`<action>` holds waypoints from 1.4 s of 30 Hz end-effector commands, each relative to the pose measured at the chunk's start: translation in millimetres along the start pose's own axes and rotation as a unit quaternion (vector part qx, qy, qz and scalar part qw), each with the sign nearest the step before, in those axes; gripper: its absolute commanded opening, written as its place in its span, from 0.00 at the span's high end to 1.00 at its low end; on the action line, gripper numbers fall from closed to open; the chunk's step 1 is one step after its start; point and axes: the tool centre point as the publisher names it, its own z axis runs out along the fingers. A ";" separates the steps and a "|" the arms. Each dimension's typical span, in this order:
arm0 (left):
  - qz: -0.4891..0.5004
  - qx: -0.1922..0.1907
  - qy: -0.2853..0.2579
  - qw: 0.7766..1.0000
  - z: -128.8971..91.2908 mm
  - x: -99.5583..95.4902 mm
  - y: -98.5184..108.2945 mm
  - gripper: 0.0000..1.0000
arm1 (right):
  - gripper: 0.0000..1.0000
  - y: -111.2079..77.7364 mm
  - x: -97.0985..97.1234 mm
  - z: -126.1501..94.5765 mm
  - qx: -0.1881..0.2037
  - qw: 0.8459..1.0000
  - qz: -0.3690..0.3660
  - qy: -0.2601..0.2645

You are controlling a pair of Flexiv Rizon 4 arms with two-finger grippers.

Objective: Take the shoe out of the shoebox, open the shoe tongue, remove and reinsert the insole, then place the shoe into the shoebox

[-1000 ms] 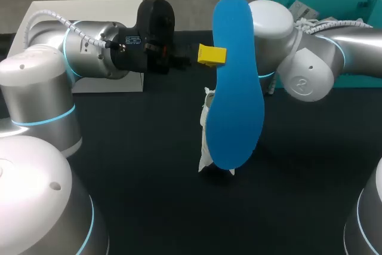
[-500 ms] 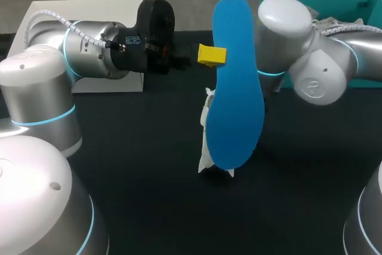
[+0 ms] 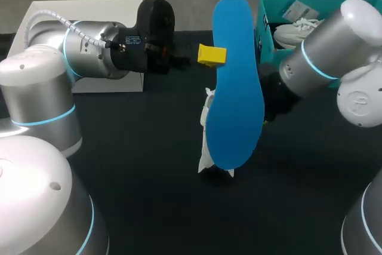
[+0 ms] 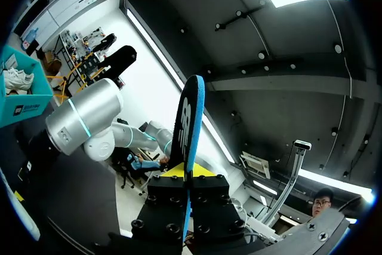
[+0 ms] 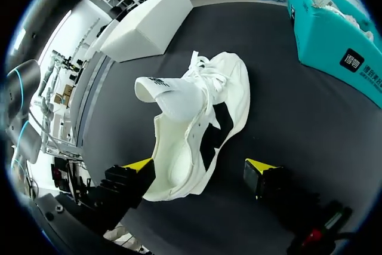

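— Where's your left pincer (image 4: 187, 174)?
— Clamped on the blue insole (image 4: 190, 123), held upright above the tabletop (image 3: 137, 147).
— And your right pincer (image 5: 200, 168)?
— Fingers apart over the white shoe (image 5: 197, 106) lying on the tabletop, perhaps touching one finger; the shoebox (image 5: 334, 34) stands near.

The blue insole (image 3: 236, 88) looks matt and foamy. The white shoe (image 5: 197, 117) is soft cloth, the teal shoebox (image 5: 334, 40) smooth card, the table (image 3: 137, 147) matt black.
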 end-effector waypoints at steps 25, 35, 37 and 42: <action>0.000 0.001 0.000 1.000 0.2 0.0 0.5 1.00 | 0.00 22.7 23.1 -63.3 0.013 0.976 0.011 0.218; 0.000 0.001 0.000 1.000 0.2 0.0 0.5 1.00 | 0.00 28.6 25.9 -95.6 0.016 0.974 0.066 0.217; 0.000 0.001 0.000 1.000 0.2 0.0 0.5 1.00 | 0.00 30.0 27.3 -102.6 0.002 0.967 0.075 0.243; 0.000 0.001 0.000 1.000 0.2 0.0 0.5 1.00 | 0.00 35.7 28.3 -114.8 -0.025 0.957 0.080 0.279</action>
